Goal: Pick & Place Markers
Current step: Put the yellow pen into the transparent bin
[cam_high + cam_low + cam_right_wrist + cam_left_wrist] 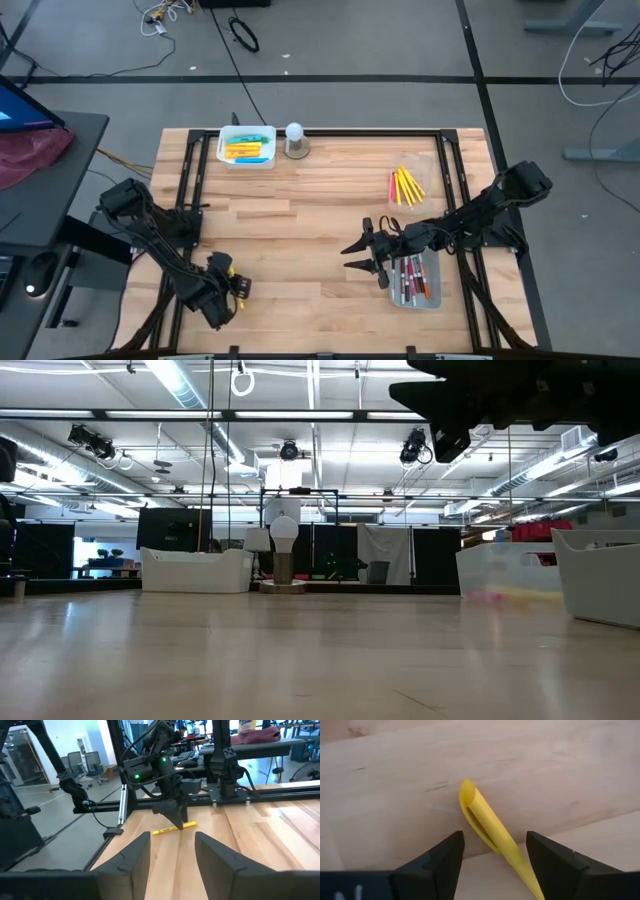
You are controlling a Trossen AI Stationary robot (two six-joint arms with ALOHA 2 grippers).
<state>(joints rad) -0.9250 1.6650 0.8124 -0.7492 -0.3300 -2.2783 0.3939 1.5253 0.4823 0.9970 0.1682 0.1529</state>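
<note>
Item: marker pick-up, grasp stage.
Left gripper (232,290) stood over a yellow marker (490,827) at the table's (300,220) near-left edge, jaws apart astride it; closing seemed next. Right gripper (358,248) waited open beside the near-right tray (432,292) of markers.

The middle of the desk (300,230) is bare wood with lots of room to pass. A white bin (247,147) and a bulb-shaped thing (295,140) stand at the far edge. Yellow markers (405,185) in a clear tray (415,280) block the right side.
</note>
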